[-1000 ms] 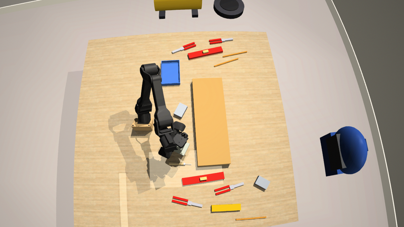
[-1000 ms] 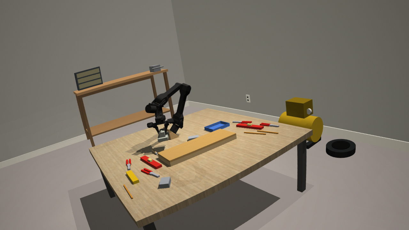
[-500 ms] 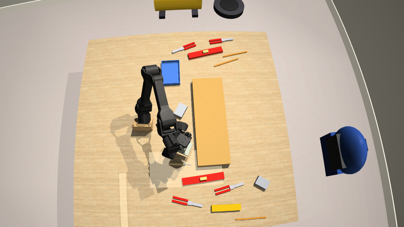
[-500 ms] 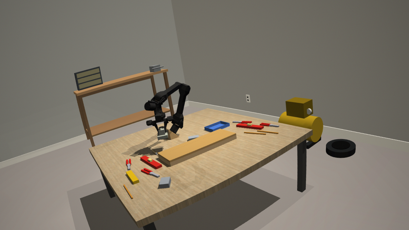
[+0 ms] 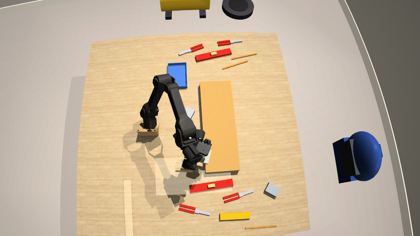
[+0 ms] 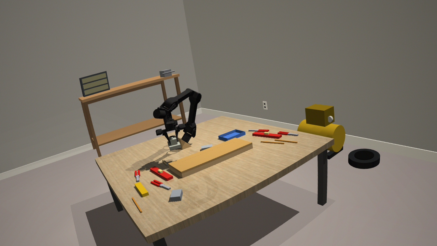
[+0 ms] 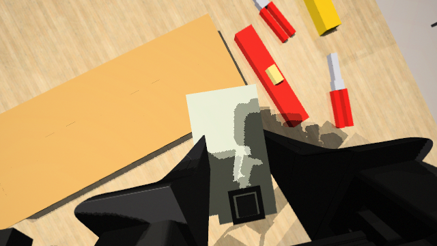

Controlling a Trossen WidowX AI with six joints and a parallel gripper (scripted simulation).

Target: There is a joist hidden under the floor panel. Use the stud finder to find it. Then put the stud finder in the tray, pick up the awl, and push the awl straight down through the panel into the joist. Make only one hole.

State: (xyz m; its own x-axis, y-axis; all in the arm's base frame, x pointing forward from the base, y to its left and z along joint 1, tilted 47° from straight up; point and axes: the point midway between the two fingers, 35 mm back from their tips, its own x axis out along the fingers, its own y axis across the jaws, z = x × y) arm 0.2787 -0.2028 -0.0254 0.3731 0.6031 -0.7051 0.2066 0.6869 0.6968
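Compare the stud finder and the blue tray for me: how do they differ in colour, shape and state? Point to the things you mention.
The stud finder [image 5: 207,157] [image 6: 174,146] [image 7: 223,119] is pale grey-green with a dark square on it; the blue tray [image 5: 182,87] [image 6: 224,137] is plain blue.
The stud finder is a solid body, whereas the blue tray is an open, shallow box with raised walls.
The stud finder is gripped between the fingers; the blue tray sits on the table, ungripped.
Both look rectangular from above.

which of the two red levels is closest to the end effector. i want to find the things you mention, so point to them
The red level [image 5: 199,188] [image 6: 165,175] [image 7: 246,39] beyond the floor panel's end, on the yellow block's side; the other lies past the panel's opposite end, near the blue tray [image 5: 177,73] [image 6: 227,137].
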